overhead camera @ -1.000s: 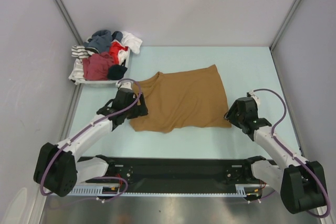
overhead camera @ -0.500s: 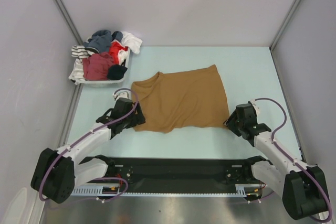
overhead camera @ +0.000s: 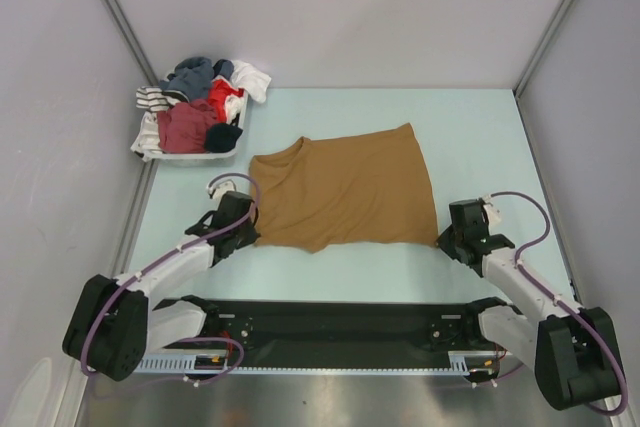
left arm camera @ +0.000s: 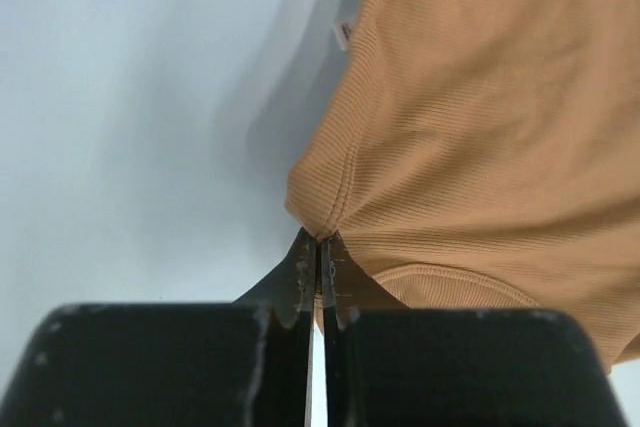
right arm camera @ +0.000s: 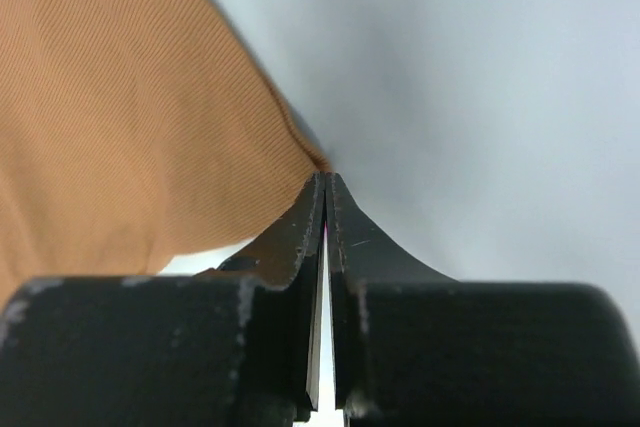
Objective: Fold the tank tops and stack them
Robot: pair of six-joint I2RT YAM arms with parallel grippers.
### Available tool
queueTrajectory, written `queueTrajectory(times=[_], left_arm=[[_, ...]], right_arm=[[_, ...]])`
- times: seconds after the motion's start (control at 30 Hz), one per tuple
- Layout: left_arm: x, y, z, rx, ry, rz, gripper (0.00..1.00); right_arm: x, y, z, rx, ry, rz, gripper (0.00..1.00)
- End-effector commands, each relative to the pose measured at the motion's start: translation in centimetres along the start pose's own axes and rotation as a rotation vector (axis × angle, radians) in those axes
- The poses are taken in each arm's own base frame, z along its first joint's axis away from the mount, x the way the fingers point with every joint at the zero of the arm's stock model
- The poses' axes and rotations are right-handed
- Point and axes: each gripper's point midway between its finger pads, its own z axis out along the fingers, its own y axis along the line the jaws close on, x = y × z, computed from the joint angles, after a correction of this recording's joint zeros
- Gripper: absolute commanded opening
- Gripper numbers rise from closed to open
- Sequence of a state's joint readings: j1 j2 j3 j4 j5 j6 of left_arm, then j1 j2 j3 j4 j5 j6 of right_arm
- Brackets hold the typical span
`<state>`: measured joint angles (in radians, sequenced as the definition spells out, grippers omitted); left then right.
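Status: early, no fold made yet. Tan tank top (overhead camera: pixel 345 187) lies spread out and mostly flat in the middle of the tabletop (overhead camera: pixel 470 137), single layer as far as the overhead shows, a few soft wrinkles near the neckline side. Left fingers (left arm camera: pixel 305 272) are pressed together and clamped on the near-left corner of the top; the cloth puckers right at the tips, so that bite looks real. Right fingers (right arm camera: pixel 312 217) are also together, at the near-right corner by the hem. Only a sliver of fabric reaches the tips in the wrist view, so I think it's pinched but can't confirm how deep. Both arms sit low at the near edge of the cloth, one at each end. Looks like straightening before the first fold: tug the near corners to straighten the cloth, then let go of them. Nothing stacked anywhere on the tabletop. Maroon top (overhead camera: pixel 185 127) sits in the basket (overhead camera: pixel 200 158) at the far left, bunched in with mixed clothes (overhead camera: pixel 215 82). Left to do: fold this one fully, pull the next from the basket, flatten, fold, stack.
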<state>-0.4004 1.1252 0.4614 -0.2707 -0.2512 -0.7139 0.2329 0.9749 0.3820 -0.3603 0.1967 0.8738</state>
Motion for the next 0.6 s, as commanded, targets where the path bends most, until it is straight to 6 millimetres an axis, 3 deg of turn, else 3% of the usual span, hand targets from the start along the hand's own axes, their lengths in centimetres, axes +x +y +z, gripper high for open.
queueTrajectory(times=[0.0, 0.2, 0.3, 0.47, 0.5, 0.53, 0.57], left_arm=[[-3.1, 0.1, -0.3, -0.054, -0.095, -0.043, 0.0], [-6.2, 0.4, -1.2, -0.13, -0.164, -0.03, 0.0], [-7.3, 0.1, -1.5, -0.136, -0.178, 0.002, 0.09], [-7.7, -1.6, -1.5, -0.063, -0.152, 0.075, 0.4], [-7.6, -1.8, -1.6, -0.054, -0.147, 0.079, 0.47], [-7.5, -1.8, -1.7, -0.047, -0.144, 0.086, 0.62], [-7.5, -1.6, -2.1, -0.053, -0.15, 0.086, 0.69]], right_arm=[[-2.4, 0.4, -0.1, 0.037, -0.071, -0.006, 0.03], [-4.8, 1.7, 0.1, 0.03, -0.114, -0.004, 0.03], [-6.0, 2.9, 0.4, 0.014, -0.132, -0.014, 0.04], [-6.3, 4.0, 1.4, -0.018, -0.094, -0.04, 0.02], [-6.4, 4.0, 1.4, -0.02, -0.089, -0.055, 0.05], [-6.5, 4.1, 1.2, -0.018, -0.084, -0.063, 0.16], [-6.5, 4.1, 1.0, -0.022, -0.083, -0.072, 0.2]])
